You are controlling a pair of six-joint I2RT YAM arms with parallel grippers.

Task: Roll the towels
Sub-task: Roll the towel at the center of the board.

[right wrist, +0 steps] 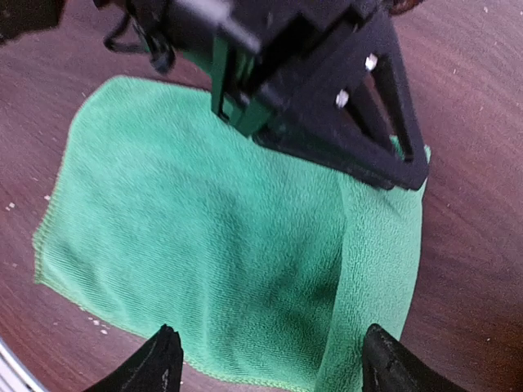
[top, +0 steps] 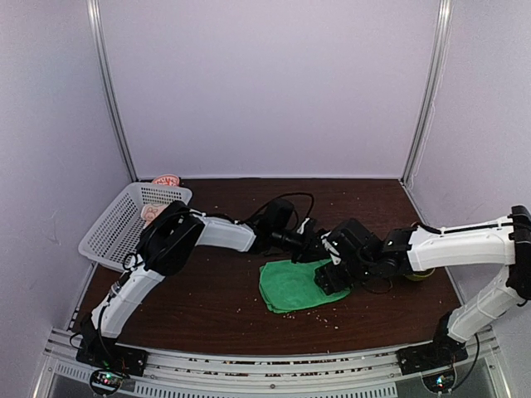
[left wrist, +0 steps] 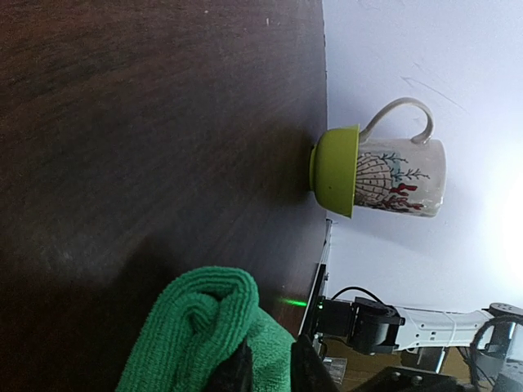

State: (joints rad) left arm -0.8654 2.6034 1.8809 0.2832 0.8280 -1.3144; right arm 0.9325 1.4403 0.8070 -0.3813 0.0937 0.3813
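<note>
Left gripper (left wrist: 271,367): fingers drawn together and pinched on a rolled fold of the green towel (right wrist: 212,245), at the towel's far edge.
Right gripper (right wrist: 274,363): fingers (right wrist: 159,363) spread wide apart, hanging just above the green towel's near edge with nothing between them.
Green towel: lies on the table near its middle. Most of it is spread flat, with the right side folded over and the far edge curled into a thick roll at the left gripper.
Green bowl (left wrist: 335,167): to the right of the green towel, well apart from it, close to the table's right edge; it holds a mug.
Mug (left wrist: 404,175): cream, printed with a shell and coral pattern, standing upright inside the green bowl.
Basket (top: 108,232): white slotted plastic, far to the left of the green towel, at the table's left rear corner.
Pinkish towel (top: 152,212): bundled in the basket at its right side. Another pinkish patch shows at the basket's far rim, and I cannot tell whether it is the same cloth.
Table (top: 216,307): dark brown wood, with pale crumbs (top: 332,319) scattered in front of the green towel.
Room: pale walls on three sides with metal uprights (top: 112,91), and a metal rail (top: 265,369) along the near edge.
</note>
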